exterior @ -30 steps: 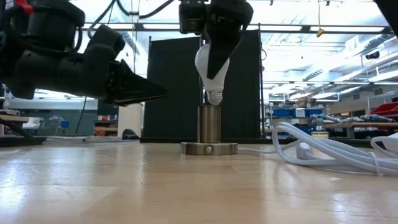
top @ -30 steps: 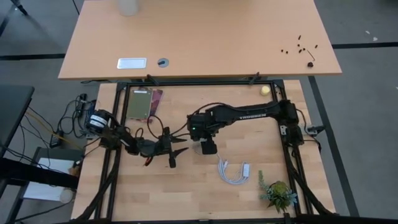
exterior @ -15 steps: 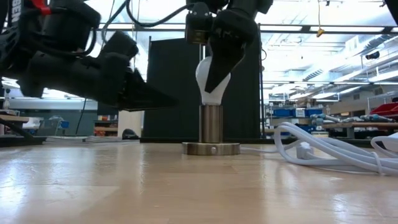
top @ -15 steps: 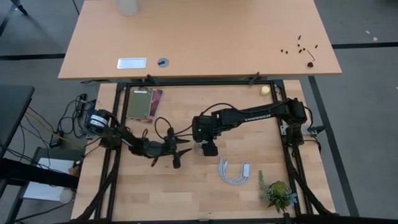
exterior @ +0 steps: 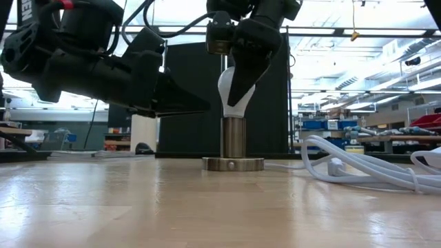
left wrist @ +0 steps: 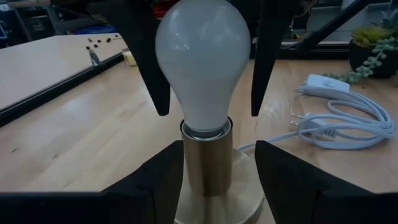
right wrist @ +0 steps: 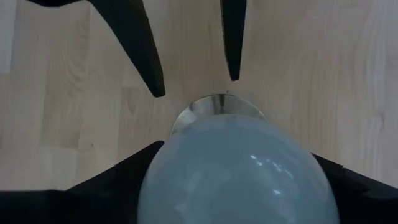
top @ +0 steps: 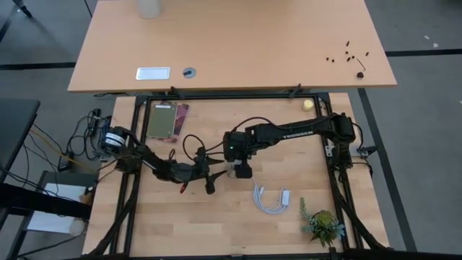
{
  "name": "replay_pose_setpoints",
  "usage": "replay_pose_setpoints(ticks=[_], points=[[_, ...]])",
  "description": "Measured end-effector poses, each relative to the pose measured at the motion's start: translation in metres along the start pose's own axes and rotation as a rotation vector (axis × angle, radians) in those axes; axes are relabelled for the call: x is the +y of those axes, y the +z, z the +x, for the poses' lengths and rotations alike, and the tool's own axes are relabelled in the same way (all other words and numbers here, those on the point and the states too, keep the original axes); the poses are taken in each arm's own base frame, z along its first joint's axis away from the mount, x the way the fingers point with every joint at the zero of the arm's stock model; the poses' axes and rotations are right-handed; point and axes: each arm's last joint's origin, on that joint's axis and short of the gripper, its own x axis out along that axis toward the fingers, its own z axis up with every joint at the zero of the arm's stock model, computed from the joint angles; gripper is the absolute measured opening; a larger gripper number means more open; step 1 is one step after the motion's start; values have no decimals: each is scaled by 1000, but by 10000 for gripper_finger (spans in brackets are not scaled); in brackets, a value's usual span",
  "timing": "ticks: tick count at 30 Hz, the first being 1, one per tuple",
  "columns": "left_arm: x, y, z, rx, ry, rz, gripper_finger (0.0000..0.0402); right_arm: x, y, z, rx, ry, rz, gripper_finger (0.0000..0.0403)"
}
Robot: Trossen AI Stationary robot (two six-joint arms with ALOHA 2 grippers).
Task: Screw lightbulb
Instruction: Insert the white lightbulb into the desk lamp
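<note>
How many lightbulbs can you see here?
1. The lightbulb sits upright in the brass socket mid-table, between the fingers of the right gripper above it. No spare shows anywhere on the table.

Frosted white lightbulb (left wrist: 202,62), upright, screw base seated in the brass socket (left wrist: 207,163) at table centre

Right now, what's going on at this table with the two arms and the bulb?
The lightbulb stands upright with its base seated in the brass socket. The right claw comes down from above, a finger on either side of the bulb; in the left wrist view they look slightly clear of the glass. The left claw reaches in level, open, its fingertips just short of the bulb's lower part. A white cable lies nearby.
</note>
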Motion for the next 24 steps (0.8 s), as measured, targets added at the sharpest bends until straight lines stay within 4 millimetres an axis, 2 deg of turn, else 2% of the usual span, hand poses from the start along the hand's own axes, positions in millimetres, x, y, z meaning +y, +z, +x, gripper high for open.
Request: replay_pose_setpoints(ticks=[2, 7, 11, 24], points=[[0, 0, 0, 0, 0, 1, 204, 0, 0, -2, 14, 0, -15, 321], [-1, 1, 0, -8, -36, -4, 204, 0, 9, -25, 45, -55, -20, 329], [-1, 1, 0, -6, -40, -3, 204, 3, 13, -35, 47, -57, -52, 332], [-1, 0, 0, 3, -37, -2, 204, 5, 10, -37, 94, -68, -171, 334]])
